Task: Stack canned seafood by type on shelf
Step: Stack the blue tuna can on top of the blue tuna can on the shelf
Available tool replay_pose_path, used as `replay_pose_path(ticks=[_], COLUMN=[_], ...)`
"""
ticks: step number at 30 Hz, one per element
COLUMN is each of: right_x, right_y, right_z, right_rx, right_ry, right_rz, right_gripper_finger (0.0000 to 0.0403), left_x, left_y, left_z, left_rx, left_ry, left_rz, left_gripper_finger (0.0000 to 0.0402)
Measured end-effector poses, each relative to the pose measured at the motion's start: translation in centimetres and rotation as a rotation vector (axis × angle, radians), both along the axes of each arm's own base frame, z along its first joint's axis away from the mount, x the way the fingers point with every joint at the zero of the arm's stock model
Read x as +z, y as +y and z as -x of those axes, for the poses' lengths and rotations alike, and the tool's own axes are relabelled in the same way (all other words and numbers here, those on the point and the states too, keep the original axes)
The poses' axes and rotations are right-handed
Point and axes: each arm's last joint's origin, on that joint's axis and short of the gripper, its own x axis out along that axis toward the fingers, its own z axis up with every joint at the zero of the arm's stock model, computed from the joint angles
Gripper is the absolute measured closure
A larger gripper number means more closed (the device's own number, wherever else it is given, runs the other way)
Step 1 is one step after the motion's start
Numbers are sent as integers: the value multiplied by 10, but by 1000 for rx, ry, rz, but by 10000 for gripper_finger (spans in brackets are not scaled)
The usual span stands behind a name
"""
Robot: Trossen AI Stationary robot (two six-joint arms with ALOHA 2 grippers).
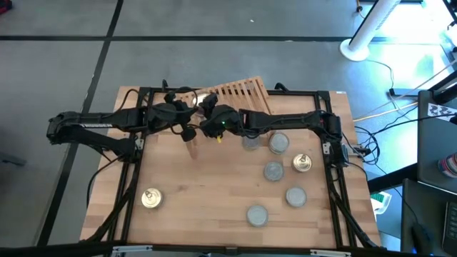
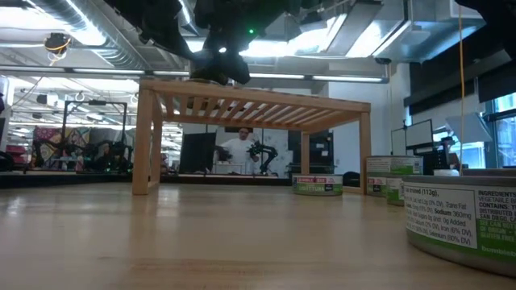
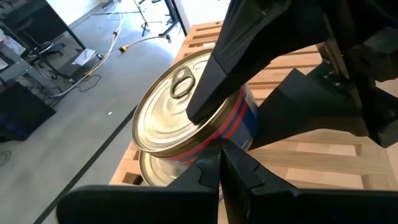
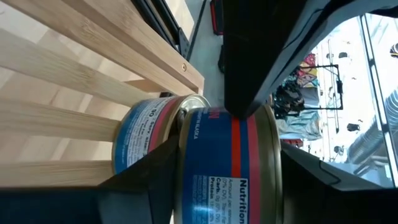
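Observation:
The shelf is a slatted wooden rack at the table's far middle, also seen in the low view. Over its slats are two gold-topped tins, one above the other: an upper tin with a blue and red label and a lower tin. My right gripper reaches in from the table's right and holds the upper tin. My left gripper is shut, its tips just beside the stack's near wall. My right gripper pinches the upper tin between its two fingers, one finger on the lid, the other under the base. The fingers come nearly level from the table's right. The tin is held tilted over the lower tin's lid. Whether my left gripper touches the stack cannot be told.
Loose tins lie on the table's right half: silver-topped ones and a gold one. Another gold tin sits at the near left. In the low view one tin stands close to the camera.

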Motion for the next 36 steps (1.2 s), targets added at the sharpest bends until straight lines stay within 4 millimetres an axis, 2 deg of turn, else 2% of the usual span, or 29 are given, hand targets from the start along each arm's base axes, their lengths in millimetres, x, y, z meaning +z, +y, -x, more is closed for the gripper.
replay_pose_path(ticks=[19,36], right_x=[0,1], right_y=[2,-5], right_z=[-1,-1], right_rx=[58,46], right_ry=[-7,-11], right_rz=[-19,-24], right_gripper_finger=[182,182], left_x=[12,12], left_y=[-9,-9], left_z=[13,11], left_rx=[-36,-49], left_ry=[-66,-58], left_rz=[-8,-7], left_gripper_finger=[401,398])
